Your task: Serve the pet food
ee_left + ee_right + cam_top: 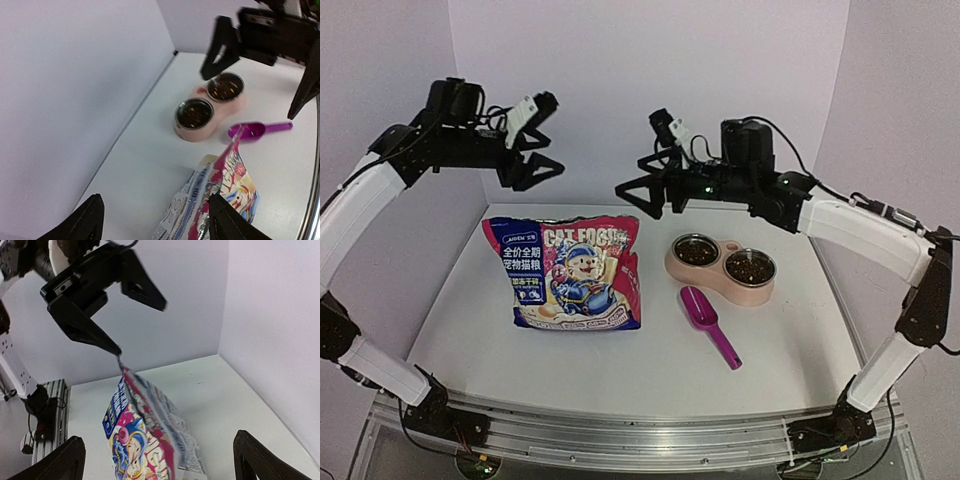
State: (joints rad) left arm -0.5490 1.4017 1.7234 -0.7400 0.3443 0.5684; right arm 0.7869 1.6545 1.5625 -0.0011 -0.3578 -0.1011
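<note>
1. Above the white tabletop, the left gripper and the right gripper both hang high, black fingers spread apart and nothing between them. The glossy pink, blue and white "CAT FOOD" pouch sits below on the table with nothing holding it. From the wrist views it looks propped on its base and leaning, so I'd worry about it flopping over.
2. Across from the pouch, the pet food, small dark brown kibble pellets, lies in both steel bowls of the pink double-bowl feeder. There is presumably more inside the pouch. If the pouch's top is open, which I cannot tell, a fall would scatter pellets across the table.
3. Seen from the right wrist, the pouch's top corner lines up with a fingertip of the left gripper. Whether they touch I cannot tell. If they do, a lift or swing of that arm could drag the pouch or tip it.
4. The magenta plastic scoop lies just beside the feeder, on its near side. An arm coming down there could knock it away, or nudge the feeder and jostle kibble out of the bowls.
5. The two grippers face each other fairly near, so a careless pull-back could make them clash.
</note>
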